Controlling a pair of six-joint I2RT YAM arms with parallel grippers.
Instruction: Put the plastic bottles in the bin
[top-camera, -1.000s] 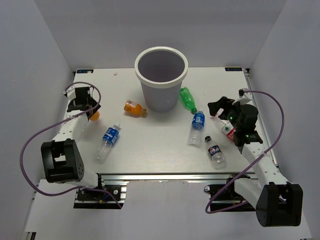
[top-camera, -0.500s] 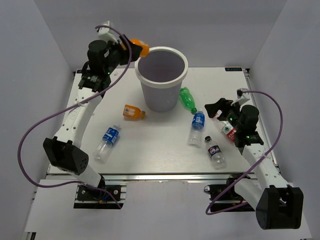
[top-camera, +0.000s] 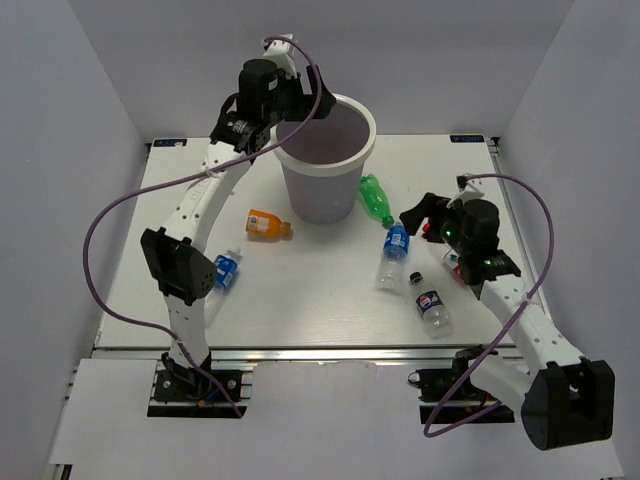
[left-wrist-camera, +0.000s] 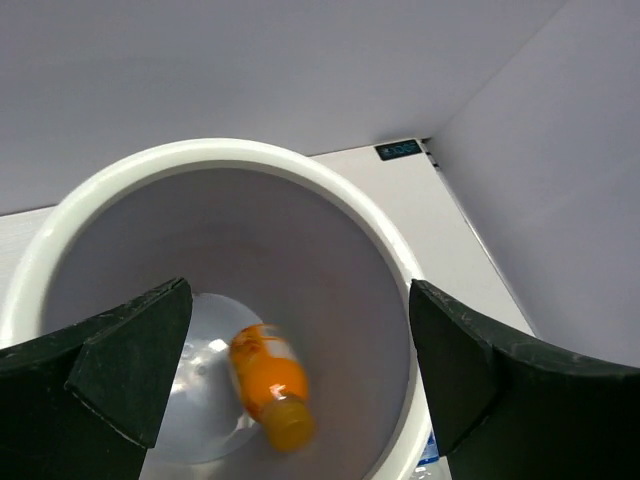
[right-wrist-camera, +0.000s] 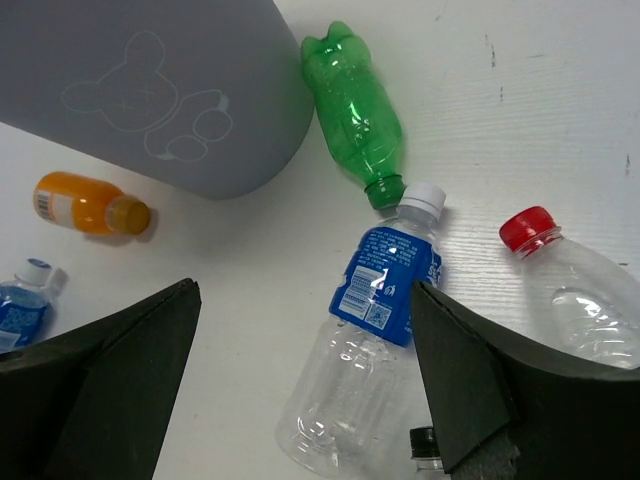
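Note:
My left gripper (top-camera: 303, 103) hangs open over the rim of the light-grey bin (top-camera: 322, 190). In the left wrist view a stubby orange bottle (left-wrist-camera: 268, 385) lies blurred at the bottom of the bin (left-wrist-camera: 230, 155), below the empty left gripper (left-wrist-camera: 295, 345). My right gripper (top-camera: 425, 222) is open above a clear blue-labelled bottle (right-wrist-camera: 385, 280), touching nothing. The right gripper (right-wrist-camera: 305, 385) also looks onto a green bottle (right-wrist-camera: 355, 115) and a red-capped bottle (right-wrist-camera: 570, 290). A second orange bottle (top-camera: 265, 222) lies left of the bin.
A dark-labelled bottle (top-camera: 432, 305) lies near the front right. Another blue-labelled bottle (top-camera: 222, 272) lies at the left, partly behind the left arm. The green bottle (top-camera: 375, 198) rests against the bin's right side. White walls close in the table on three sides.
The left arm rose from the table's left side with an orange bottle, swung over the bin and opened; the bottle is now inside the bin. The right gripper crept slightly left.

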